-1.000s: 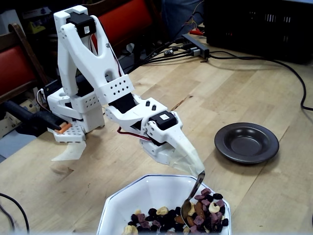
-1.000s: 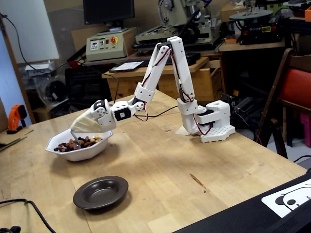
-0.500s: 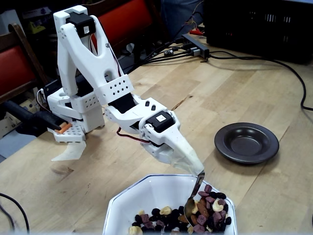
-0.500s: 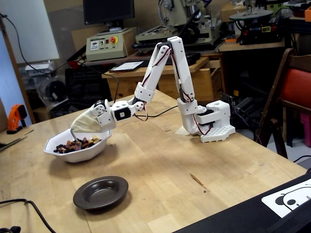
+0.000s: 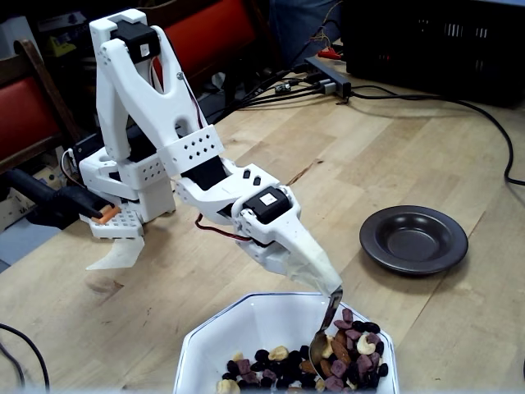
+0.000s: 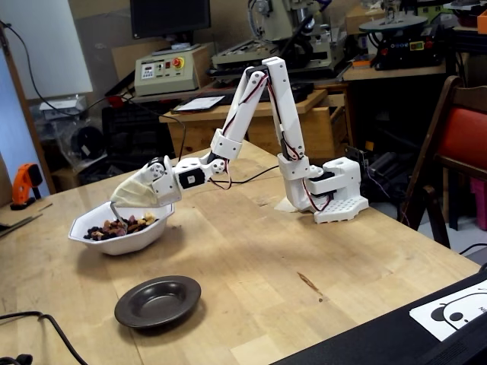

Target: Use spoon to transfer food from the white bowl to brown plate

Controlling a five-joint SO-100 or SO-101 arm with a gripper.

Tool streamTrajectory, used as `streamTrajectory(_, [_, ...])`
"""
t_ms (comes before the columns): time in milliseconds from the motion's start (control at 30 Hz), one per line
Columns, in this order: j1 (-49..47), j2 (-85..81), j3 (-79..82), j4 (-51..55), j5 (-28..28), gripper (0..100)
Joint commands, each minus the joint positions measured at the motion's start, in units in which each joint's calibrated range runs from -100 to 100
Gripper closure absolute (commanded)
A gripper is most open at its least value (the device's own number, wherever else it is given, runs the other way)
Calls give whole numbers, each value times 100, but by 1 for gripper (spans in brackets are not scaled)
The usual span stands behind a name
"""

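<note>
Legible text, labels, brands, numbers: none can be read in either fixed view.

Graphic, no text: a white sheet [image 6: 453,313] at the lower right corner carries a black-and-white panda-like face; any lettering beside it is too small to read.

Control box [image 6: 164,71] in the background: a red round button on a yellow patch; its panel markings are illegible.

White bowl [image 5: 246,336] shifted toward 3 o'clock in a fixed view since a second ago; spoon [image 5: 326,327] dug deeper into food [image 5: 344,353]; arm barely moved since.
</note>
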Motion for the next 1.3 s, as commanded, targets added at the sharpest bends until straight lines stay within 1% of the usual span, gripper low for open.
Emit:
streamTrajectory(0, [-68, -137, -417, -43, -225, 97])
streamTrajectory(267, [-68, -171, -426, -43, -337, 97])
streamTrajectory(500, [-68, -847, -426, 20, -322, 97])
streamTrajectory(700, [-61, -1078, -391, 28, -293, 97])
streamTrajectory(1267, [-61, -1121, -417, 36, -288, 97])
